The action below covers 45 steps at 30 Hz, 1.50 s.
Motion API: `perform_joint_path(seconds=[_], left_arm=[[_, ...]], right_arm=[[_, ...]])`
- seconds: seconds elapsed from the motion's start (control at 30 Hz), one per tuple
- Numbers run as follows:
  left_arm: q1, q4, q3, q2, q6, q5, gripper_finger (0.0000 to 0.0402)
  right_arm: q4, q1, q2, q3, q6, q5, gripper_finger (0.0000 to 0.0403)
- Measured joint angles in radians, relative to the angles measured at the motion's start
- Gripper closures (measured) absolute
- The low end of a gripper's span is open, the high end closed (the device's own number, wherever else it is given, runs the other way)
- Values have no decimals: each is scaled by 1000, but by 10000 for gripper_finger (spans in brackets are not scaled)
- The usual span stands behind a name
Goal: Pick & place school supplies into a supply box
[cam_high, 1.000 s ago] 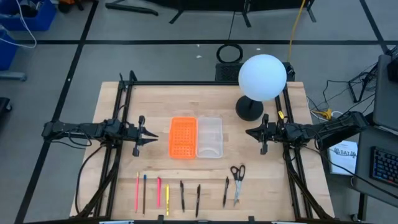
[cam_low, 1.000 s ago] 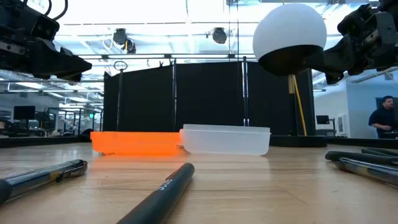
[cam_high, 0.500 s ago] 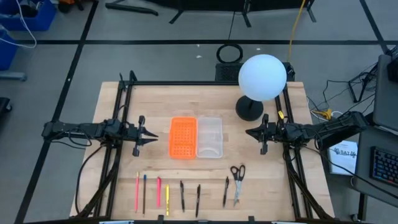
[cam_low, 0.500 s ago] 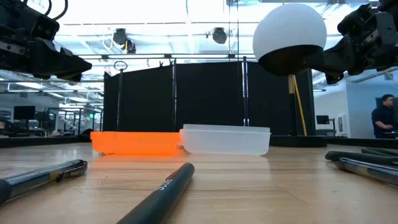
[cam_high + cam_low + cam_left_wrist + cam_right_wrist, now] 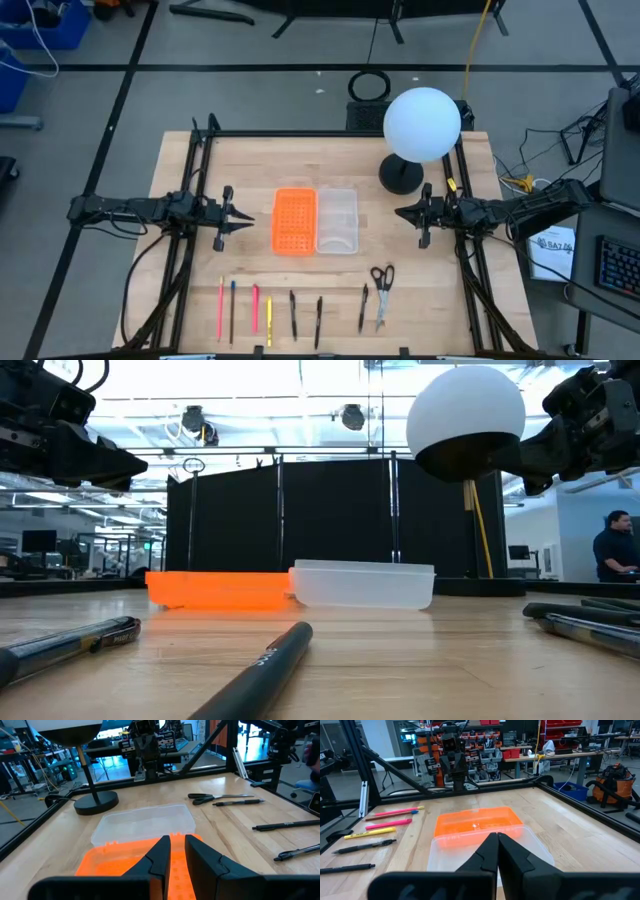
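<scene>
Both claws parked and empty, nothing in the box yet; the risks are mixing up the trays and missing the thin pens.

Left to right: my left gripper (image 5: 238,220) hangs just left of the orange perforated tray (image 5: 294,221), fingers a slim gap apart, holding nothing. The clear supply box (image 5: 338,219) touches that tray's side, so a sloppy drop could land in orange. My right gripper (image 5: 404,213) waits right of the box, pressed together. Pens and pencils (image 5: 268,313) lie flat in a row at the near edge, scissors (image 5: 381,285) beside them: thin, low, likely to roll or slip out of a pinch.
</scene>
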Motion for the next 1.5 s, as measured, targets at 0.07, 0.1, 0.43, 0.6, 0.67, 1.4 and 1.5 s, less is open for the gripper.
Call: perform_joint_path(seconds=[0.07, 0.1, 0.43, 0.6, 0.67, 1.4, 1.5], left_arm=[[0, 0, 0, 0, 0, 0, 334], [0, 0, 0, 0, 0, 0, 334], [0, 0, 0, 0, 0, 0, 334], [0, 0, 0, 0, 0, 0, 334], [0, 0, 0, 0, 0, 0, 334], [0, 58, 0, 0, -276, -17, 334], [0, 47, 0, 0, -291, -17, 334]], right_arm=[[0, 0, 0, 0, 0, 0, 403], [0, 0, 0, 0, 0, 0, 403], [43, 0, 0, 0, 0, 0, 403], [43, 0, 0, 0, 0, 0, 403], [43, 0, 0, 0, 0, 0, 403], [169, 0, 31, 79, -164, -3, 403], [186, 10, 101, 192, -193, -3, 403]])
